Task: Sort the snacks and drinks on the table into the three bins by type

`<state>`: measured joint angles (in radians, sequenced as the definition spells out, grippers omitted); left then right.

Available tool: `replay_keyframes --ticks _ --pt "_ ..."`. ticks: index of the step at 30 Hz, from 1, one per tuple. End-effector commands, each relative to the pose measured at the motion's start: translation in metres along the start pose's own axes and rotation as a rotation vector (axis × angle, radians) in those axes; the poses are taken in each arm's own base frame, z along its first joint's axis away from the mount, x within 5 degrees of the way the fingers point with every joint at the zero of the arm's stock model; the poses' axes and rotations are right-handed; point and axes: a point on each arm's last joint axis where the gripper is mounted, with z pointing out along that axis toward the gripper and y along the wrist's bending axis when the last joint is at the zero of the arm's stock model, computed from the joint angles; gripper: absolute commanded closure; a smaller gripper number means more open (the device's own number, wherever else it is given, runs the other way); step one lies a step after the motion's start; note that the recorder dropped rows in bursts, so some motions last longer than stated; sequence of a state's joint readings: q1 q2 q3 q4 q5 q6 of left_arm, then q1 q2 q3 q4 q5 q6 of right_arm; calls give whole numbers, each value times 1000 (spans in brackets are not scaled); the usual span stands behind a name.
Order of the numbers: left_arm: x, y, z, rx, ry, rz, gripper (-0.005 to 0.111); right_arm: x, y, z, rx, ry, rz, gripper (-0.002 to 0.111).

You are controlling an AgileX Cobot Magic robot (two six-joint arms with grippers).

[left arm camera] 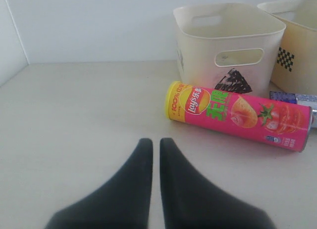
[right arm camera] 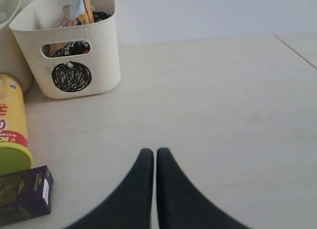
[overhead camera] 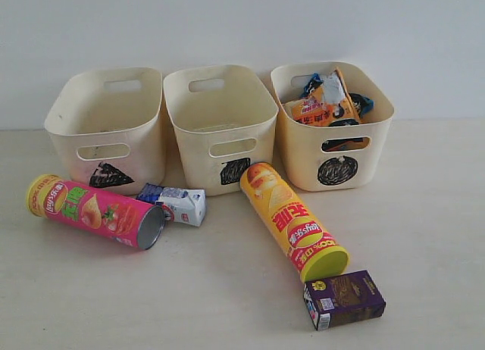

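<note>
On the bench [overhead camera: 432, 244], pink tube [overhead camera: 95, 210], yellow tube [overhead camera: 292, 220], white carton [overhead camera: 180, 204] and purple carton [overhead camera: 345, 299] are laid before three bins [overhead camera: 220, 100]; bags [overhead camera: 327, 100] are kept in the circle-marked bin [overhead camera: 303, 157]. Left wrist: left claw [left arm camera: 155, 141] is pressed together, apart from the pink tube. Right wrist: right claw [right arm camera: 155, 150] is likewise pressed together.

The exterior view faces the bins [overhead camera: 197, 157] from the front, a little above. Both wrist views sit low near the table [left arm camera: 74, 115]; left shares the pink tube [left arm camera: 237, 115], right the circle bin [right arm camera: 106, 65].
</note>
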<state>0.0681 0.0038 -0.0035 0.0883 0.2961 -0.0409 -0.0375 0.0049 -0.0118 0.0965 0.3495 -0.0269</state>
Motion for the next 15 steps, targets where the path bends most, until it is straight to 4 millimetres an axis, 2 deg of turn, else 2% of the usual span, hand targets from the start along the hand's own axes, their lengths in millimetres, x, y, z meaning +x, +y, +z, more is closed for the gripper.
replay_keyframes --ticks 1,15 --pt "1 0 0 -1 -4 5 102 1 -2 1 25 -25 -14 108" --pt "1 0 0 -1 -4 5 102 1 -4 1 40 -21 -32 108"
